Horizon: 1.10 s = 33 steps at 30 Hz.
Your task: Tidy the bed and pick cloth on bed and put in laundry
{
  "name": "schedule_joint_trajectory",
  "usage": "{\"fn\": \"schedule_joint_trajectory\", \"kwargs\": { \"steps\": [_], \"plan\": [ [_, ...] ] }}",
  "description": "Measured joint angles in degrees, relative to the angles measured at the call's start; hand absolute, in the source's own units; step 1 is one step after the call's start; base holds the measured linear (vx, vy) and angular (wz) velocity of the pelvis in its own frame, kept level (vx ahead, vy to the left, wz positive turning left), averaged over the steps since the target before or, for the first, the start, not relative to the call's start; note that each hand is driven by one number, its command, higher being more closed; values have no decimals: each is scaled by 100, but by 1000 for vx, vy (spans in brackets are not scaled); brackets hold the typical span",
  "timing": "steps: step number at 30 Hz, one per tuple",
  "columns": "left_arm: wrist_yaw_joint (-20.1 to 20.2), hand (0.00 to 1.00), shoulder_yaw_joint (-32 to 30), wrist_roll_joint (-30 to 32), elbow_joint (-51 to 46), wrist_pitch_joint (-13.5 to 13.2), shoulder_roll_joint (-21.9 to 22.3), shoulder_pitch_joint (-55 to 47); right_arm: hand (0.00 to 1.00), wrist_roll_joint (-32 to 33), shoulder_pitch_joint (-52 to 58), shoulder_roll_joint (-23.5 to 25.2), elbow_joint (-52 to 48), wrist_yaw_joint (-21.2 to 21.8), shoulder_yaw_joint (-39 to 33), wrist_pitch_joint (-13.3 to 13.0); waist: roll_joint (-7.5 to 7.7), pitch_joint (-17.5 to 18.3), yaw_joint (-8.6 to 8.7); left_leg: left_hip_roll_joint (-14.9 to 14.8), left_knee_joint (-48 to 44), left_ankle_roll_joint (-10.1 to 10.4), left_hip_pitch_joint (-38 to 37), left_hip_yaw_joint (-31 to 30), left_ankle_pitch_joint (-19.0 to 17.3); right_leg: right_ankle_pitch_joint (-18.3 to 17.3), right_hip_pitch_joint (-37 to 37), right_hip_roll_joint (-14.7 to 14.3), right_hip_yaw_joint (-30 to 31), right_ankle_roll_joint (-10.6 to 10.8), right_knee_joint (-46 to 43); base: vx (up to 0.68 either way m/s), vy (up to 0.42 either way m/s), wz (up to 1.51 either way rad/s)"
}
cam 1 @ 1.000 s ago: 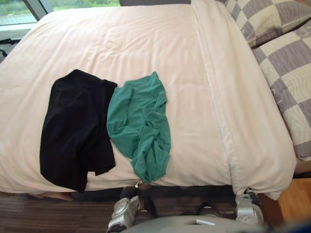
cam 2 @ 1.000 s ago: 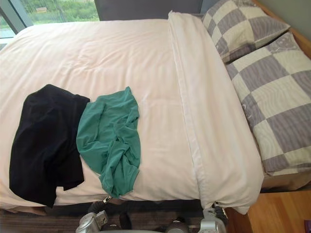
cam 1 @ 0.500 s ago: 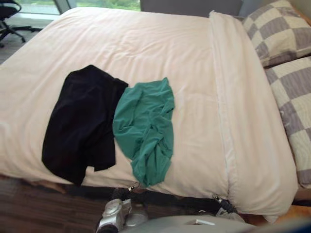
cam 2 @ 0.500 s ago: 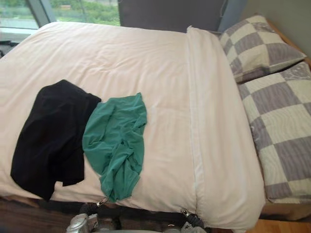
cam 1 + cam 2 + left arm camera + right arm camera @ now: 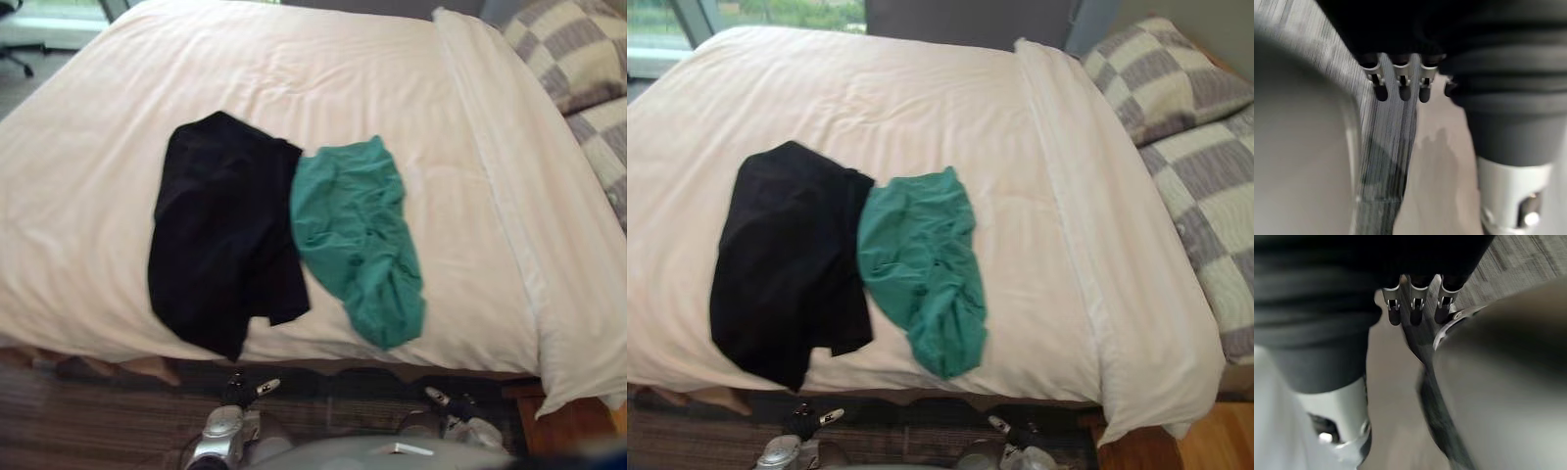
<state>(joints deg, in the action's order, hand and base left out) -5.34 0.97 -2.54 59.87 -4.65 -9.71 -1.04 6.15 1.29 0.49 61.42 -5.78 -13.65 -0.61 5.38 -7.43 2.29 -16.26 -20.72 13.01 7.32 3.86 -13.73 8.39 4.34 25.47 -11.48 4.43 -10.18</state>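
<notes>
A black cloth [image 5: 220, 230] lies spread near the front edge of the bed [image 5: 294, 69], one corner hanging over the side. A crumpled green cloth [image 5: 358, 235] lies right beside it, touching its right edge. My left hand [image 5: 240, 390] hangs low in front of the bed, below the black cloth. In the left wrist view its fingers [image 5: 1400, 85] are straight and hold nothing. My right hand [image 5: 449, 401] hangs below the bed edge to the right of the green cloth, its fingers [image 5: 1415, 308] relaxed and empty.
A white duvet covers the bed, with a folded band [image 5: 509, 166] running down its right side. Checkered grey and cream pillows [image 5: 1176, 73] lie at the far right. A dark rug [image 5: 88, 421] is under the bed's front; wooden floor [image 5: 1215, 441] shows at the lower right.
The camera has moved, so the whole bed and both cloths sit further right in the picture. The cloths have not moved on the bed. Both hands stay low.
</notes>
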Motion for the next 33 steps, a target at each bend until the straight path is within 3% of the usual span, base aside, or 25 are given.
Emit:
{"fn": "schedule_joint_trajectory", "kwargs": {
  "steps": [1, 2, 3, 5, 7, 8, 10, 12, 14, 15, 16, 17, 20, 21, 23, 24, 25, 27, 28, 29, 30, 31, 32, 33],
  "plan": [
    [1, 0, 25, 3, -1, 2, 72, 6, 0, -79, -63, -110, -63, -28, 294, 20, -61, -3, 6, 16, 496, -108, -249, 277, 279, -194, 300, -102, -600, -259, -522, -34, 257, -88],
    [2, 0, 87, 3, 3, 5, 139, 14, 0, -83, -130, -189, -85, -1, 611, 23, -174, -19, 40, 6, 938, -158, -500, 483, 549, -680, 410, -406, -1045, -129, -958, 9, 219, -76],
    [3, 0, 132, 3, 6, 7, 167, 7, 0, -86, -151, -195, -125, 18, 732, 17, -241, -16, 36, -7, 1093, -177, -553, 529, 651, -944, 465, -625, -1080, -103, -1142, 29, 163, -55],
    [2, 0, 252, 150, 0, 21, 292, 127, 0, -253, -164, -200, -375, 105, 991, -44, -418, -70, 31, 6, 1353, -263, -583, 697, 880, -1929, 424, -1473, -983, 21, -1271, -8, 81, -37],
    [3, 0, 256, 272, 8, 64, 381, 199, 0, -319, -200, -174, -485, 138, 1039, -120, -483, -167, 53, 71, 1369, -336, -640, 674, 929, -2204, 207, -1565, -946, 43, -1040, -68, -25, 0],
    [5, 0, 314, 396, 8, 73, 448, 199, 0, -328, -200, -155, -541, 143, 1051, -182, -514, -222, 97, 130, 1440, -560, -692, 667, 1078, -2221, 84, -1544, -1001, -8, -979, -92, -68, 22],
    [16, 0, 411, 441, 8, 74, 547, 168, 0, -366, -157, -175, -532, 142, 1046, -225, -518, -235, 127, 205, 1548, -729, -745, 645, 1188, -2264, -88, -1530, -1134, -47, -852, -70, -96, 42],
    [17, 0, 407, 441, 8, 75, 591, 133, 0, -438, -151, -188, -531, 148, 1046, -225, -543, -267, 123, 306, 1481, -744, -679, 621, 1194, -2380, -223, -1526, -1271, -23, -782, -24, -71, 59],
    [16, 0, 341, 433, -25, 54, 608, 239, 0, -490, -204, -283, -514, 163, 1056, -225, -561, -481, 131, 364, 635, -665, -208, 412, 1178, -2384, -267, -1449, -1301, -31, -876, -23, -34, 56],
    [11, 0, 255, 411, -102, 24, 607, 329, 0, -513, -308, -369, -475, 162, 1114, -213, -588, -664, 96, 406, -23, -524, 131, 244, 1185, -2430, -244, -1345, -1301, -35, -1028, -32, 25, 31],
    [10, 0, 102, 311, -243, 20, 615, 415, 0, -523, -417, -457, -410, 158, 1200, -191, -613, -888, 80, 462, -773, -132, 508, 32, 1258, -2497, -195, -1213, -1247, -31, -1285, -25, 73, 13],
    [-2, 0, 42, 250, -273, 5, 637, 470, 0, -524, -468, -570, -396, 156, 1213, -156, -638, -983, 69, 534, -1210, 123, 767, -77, 1376, -2540, -69, -1117, -1047, -33, -1499, -6, 105, -3],
    [-3, 0, 58, 89, -244, 5, 526, 470, 0, -524, -557, -533, -313, 139, 1179, -131, -657, -991, 50, 396, -1254, 105, 851, 225, 1394, -2458, 32, -985, -869, -51, -1375, 24, 110, -21],
    [-3, 0, 51, 81, -227, 5, 512, 446, 0, -525, -563, -530, -320, 133, 1127, -102, -662, -995, 57, 103, -1236, -273, 755, 473, 1124, -2414, 29, -1021, -843, -33, -1298, 43, 166, -30],
    [0, 0, 55, 84, -234, -4, 570, 415, 0, -526, -549, -527, -321, 128, 1049, -100, -687, -977, 74, -303, -950, -530, 566, 484, 908, -2368, -11, -1015, -786, 48, -1288, 54, 183, -18],
    [1, 0, 62, 85, -238, -21, 635, 417, 0, -527, -542, -527, -319, 131, 1041, -99, -686, -975, 123, -515, -530, -533, 488, 343, 907, -2303, -37, -965, -766, 164, -1242, 57, 251, -1],
    [2, 0, 78, 86, -240, -27, 668, 417, 0, -528, -544, -527, -320, 135, 1036, -99, -682, -973, 140, -582, -330, -546, 480, 233, 920, -2269, -50, -920, -767, 225, -1205, 60, 349, 10],
    [5, 0, 154, 90, -247, -76, 734, 410, 0, -531, -526, -529, -312, 145, 1017, -96, -734, -898, 143, -672, 233, -606, 484, -29, 1002, -2083, -104, -792, -755, 543, -1000, 69, 435, 8],
    [0, 0, 229, 103, -231, -72, 793, 355, 0, -533, -458, -555, -320, 163, 1018, -101, -819, -758, 145, -669, 602, -671, 483, -85, 1428, -1903, -144, -682, -731, 852, -733, 136, 770, 9],
    [4, 0, 303, 103, -221, -79, 832, 309, 0, -526, -380, -617, -322, 174, 964, -96, -872, -623, 154, -525, 788, -4, 427, -76, 1222, -1727, -247, -582, -697, 989, -418, 120, 665, 22],
    [13, 0, 354, 103, -224, -74, 826, 323, 0, -531, -360, -552, -313, 175, 918, -99, -768, -593, 163, -365, 912, 175, 399, -63, 1170, -1649, -305, -462, -665, 964, -263, 109, 631, 40],
    [10, 0, 418, 93, -222, -74, 569, 342, 0, -584, -309, -265, -312, 227, 844, -74, -374, -521, 124, 99, 1062, 81, 373, 57, 1263, -1309, -343, -222, -433, 952, 99, 88, 397, 22],
    [3, 0, 412, 87, -159, -57, 365, 323, 0, -594, -351, -102, -319, 271, 857, -59, -277, -457, 42, 162, 1144, 75, 304, 190, 1265, -827, -320, -186, -454, 795, 216, 94, 455, -5],
    [1, 0, 398, 85, -157, -48, 277, 285, 0, -626, -389, -36, -338, 285, 908, -42, -264, -440, -11, 126, 1174, 73, 221, 288, 1266, -585, -262, -206, -496, 630, 191, 68, 333, -58]
  ]
}}
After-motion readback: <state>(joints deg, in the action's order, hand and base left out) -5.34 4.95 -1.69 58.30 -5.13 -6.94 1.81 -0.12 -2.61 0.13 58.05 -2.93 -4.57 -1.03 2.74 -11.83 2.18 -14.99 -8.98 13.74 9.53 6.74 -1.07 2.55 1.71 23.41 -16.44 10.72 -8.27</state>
